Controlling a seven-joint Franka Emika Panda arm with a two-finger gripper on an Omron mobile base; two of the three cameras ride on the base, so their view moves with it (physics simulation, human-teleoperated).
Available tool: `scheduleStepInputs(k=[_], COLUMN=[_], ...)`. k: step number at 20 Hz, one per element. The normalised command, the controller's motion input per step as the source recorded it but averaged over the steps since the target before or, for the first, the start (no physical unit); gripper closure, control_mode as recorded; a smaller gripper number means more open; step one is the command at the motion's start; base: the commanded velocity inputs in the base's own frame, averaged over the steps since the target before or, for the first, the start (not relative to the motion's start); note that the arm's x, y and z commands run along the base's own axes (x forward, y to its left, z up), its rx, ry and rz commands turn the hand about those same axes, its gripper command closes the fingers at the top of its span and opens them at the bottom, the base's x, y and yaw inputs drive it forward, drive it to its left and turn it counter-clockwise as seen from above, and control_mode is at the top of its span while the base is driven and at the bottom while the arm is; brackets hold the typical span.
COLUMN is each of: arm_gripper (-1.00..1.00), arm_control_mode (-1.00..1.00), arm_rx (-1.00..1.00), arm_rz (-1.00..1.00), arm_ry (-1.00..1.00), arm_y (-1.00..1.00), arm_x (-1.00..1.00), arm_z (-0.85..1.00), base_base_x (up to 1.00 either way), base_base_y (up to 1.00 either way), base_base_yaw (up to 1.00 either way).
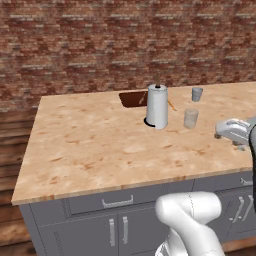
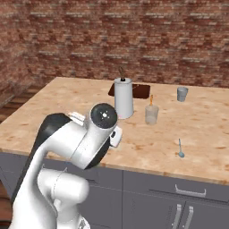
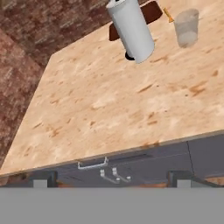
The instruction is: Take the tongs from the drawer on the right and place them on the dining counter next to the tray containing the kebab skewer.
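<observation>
The dining counter (image 1: 90, 145) is a peach speckled island top. Far back on it lies the dark reddish-brown tray (image 1: 131, 99) (image 2: 141, 91) (image 3: 151, 12), partly behind a paper-towel roll. The orange kebab skewer (image 1: 172, 105) (image 2: 151, 99) (image 3: 168, 15) pokes out at the tray's right end. My gripper (image 3: 112, 181) hangs over the counter's near edge, open, its fingertips (image 3: 40, 181) wide apart with nothing between them. My hand (image 1: 231, 130) hovers well above the counter's front. The tongs and the drawer on the right are out of view.
An upright paper-towel roll (image 1: 157, 106) (image 2: 124, 97) stands in front of the tray. A clear glass (image 1: 190, 118) (image 2: 151, 115) and a grey cup (image 1: 197, 94) (image 2: 181, 94) stand to its right. A silver spoon (image 2: 180, 149) lies near the front edge. Grey cabinets with bar handles (image 1: 117, 202) sit below.
</observation>
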Motion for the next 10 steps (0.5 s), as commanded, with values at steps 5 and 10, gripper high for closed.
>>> scheduleStepInputs(k=[5, 10], arm_gripper=[-1.0, -1.0], arm_control_mode=[-1.0, -1.0], arm_rx=[0.26, 0.26], arm_rz=[0.0, -0.02], arm_ry=[-0.18, -0.18], arm_y=[-0.54, -0.42], arm_x=[-0.21, -0.09], arm_z=[-0.12, -0.26], base_base_x=[0.0, 0.0], base_base_y=[0.0, 0.0], base_base_yaw=[0.0, 0.0])
